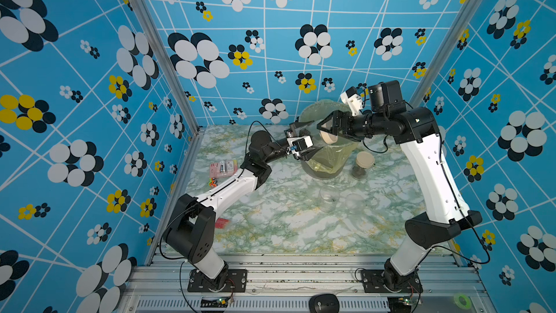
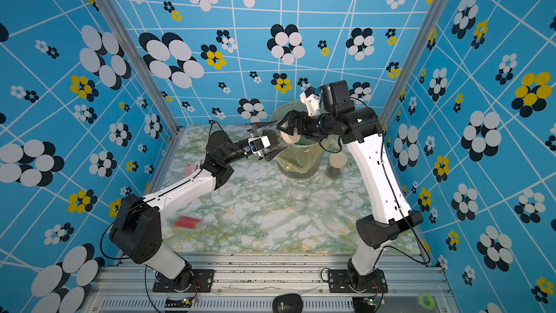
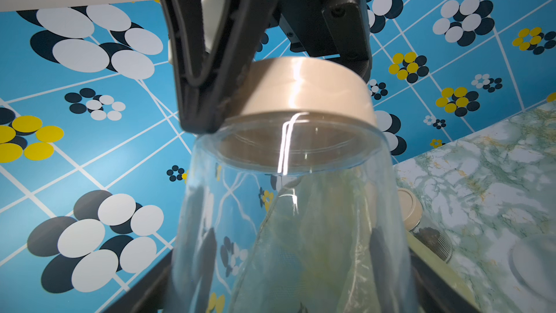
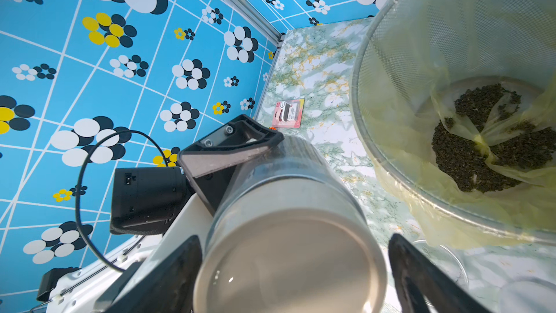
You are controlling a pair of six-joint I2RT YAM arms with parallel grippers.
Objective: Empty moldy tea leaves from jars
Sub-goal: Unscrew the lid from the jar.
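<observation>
Left claw [image 1: 313, 137] clamped on a clear, smooth cylindrical jar [image 3: 285, 221], held on its side above the table beside the bin's rim. The jar's flat round beige lid [image 3: 301, 85], matte plastic, is still on. Right claw [image 4: 293, 237] has its black wedge fingers spread wide on either side of the lid; cannot tell whether they press it. The bin [image 4: 391, 55] is fine wire mesh, round, lined with a thin crinkled yellow bag. Tea leaves [image 4: 481, 152], dark and crumbly, lie heaped in the bag's bottom. A second jar [image 1: 363, 164] stands upright just beside the bin, beige-lidded, with dark bits low inside. Nearer the arms' bases stands an open empty jar [image 1: 328, 197], with a cloudy round lid [image 1: 353, 200] beside it. The table [image 1: 270, 230] has a glossy green-white marble pattern.
</observation>
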